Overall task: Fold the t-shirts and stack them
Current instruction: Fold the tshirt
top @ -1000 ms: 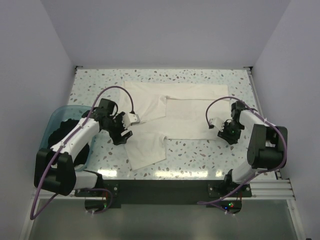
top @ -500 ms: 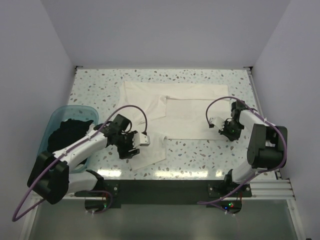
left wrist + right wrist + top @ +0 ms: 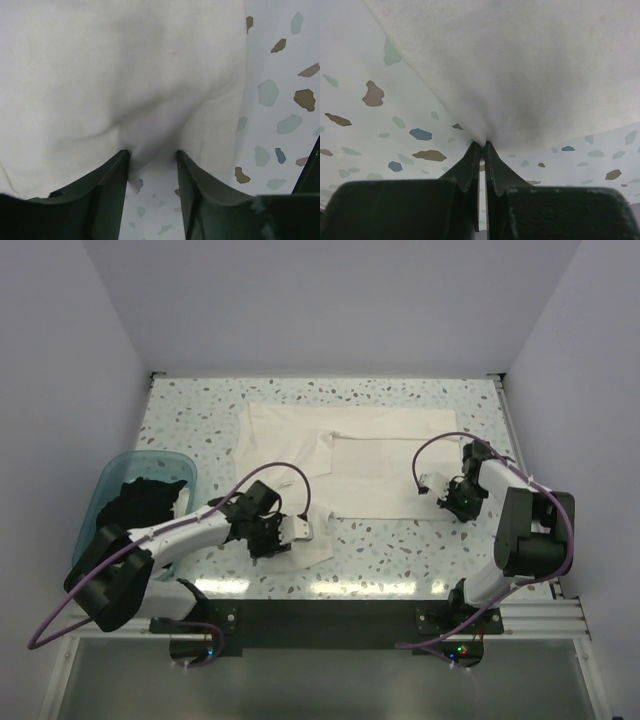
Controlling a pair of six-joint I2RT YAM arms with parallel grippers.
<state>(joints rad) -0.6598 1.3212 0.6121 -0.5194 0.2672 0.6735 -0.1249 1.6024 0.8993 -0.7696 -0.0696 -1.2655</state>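
The left gripper (image 3: 151,154) has its jaws a moderate way apart, straddling a soft bulge at the near edge of the white shirt (image 3: 125,65). Cloth sits in the gap, but neither finger presses it flat, so nothing is held there yet. The right gripper (image 3: 483,146) has its jaws pinched tight on the shirt's right edge, and the cloth tents up from the tips. From above, the shirt lies spread over the middle of the table (image 3: 180,410) with no print showing and a loose flap at the near left, where the left gripper sits. The black shirt (image 3: 140,505) lies in the tub (image 3: 150,456) at the left edge. The step looks like getting a second hold for a fold. To do it well, the left jaws should probably go a little deeper over the bulge before closing, so they catch the hem and every layer under it, not just a top wrinkle. Both arms would then best lift together and low, cloth taut between them, so the fold line falls straight.
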